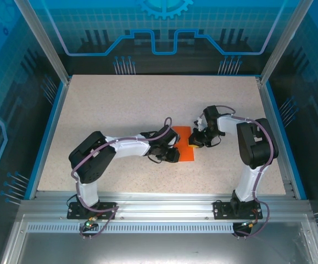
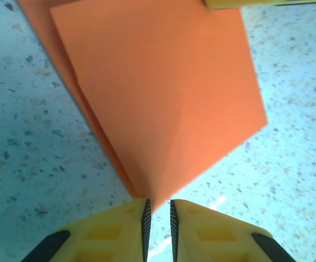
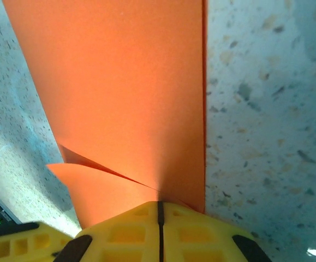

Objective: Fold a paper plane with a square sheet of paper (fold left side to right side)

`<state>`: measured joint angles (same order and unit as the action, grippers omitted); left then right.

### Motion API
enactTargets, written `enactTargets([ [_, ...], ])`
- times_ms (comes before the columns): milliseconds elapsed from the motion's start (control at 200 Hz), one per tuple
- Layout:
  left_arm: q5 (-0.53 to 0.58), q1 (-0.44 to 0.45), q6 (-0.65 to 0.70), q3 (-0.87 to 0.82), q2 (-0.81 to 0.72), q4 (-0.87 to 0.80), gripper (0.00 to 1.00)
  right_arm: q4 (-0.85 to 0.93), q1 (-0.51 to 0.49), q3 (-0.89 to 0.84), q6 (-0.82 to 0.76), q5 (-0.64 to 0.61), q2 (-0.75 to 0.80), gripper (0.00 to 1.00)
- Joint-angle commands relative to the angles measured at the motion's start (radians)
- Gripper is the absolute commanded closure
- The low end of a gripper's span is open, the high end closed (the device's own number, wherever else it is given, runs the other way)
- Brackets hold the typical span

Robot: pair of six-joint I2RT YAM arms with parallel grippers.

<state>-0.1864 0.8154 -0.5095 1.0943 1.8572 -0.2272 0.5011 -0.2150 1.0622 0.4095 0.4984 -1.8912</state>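
The square sheet of paper is bright orange-red and lies folded on the speckled table between the two arms. In the left wrist view the sheet of paper shows two layers that taper to a corner. That corner just reaches the mouth of my left gripper, whose pads stand a narrow gap apart with table showing between them. My right gripper is shut, and a lifted flap of the paper runs into its closed seam. From above, the left gripper is at the sheet's near left edge and the right gripper at its right edge.
The speckled table is bounded by a blue rim and metal frame posts. A yellow finger of the right gripper crosses the top of the left wrist view. Part of the left gripper sits at the lower left of the right wrist view.
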Motion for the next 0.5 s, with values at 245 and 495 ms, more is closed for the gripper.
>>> enactTargets([
  [245,-0.091,0.002,0.043,0.170,0.106,-0.008,0.78,-0.041,0.020,-0.024,-0.005,-0.044,-0.043,0.93],
  [495,-0.035,-0.013,0.048,0.155,0.141,-0.064,0.78,-0.041,0.017,-0.028,-0.006,-0.038,-0.044,0.93],
])
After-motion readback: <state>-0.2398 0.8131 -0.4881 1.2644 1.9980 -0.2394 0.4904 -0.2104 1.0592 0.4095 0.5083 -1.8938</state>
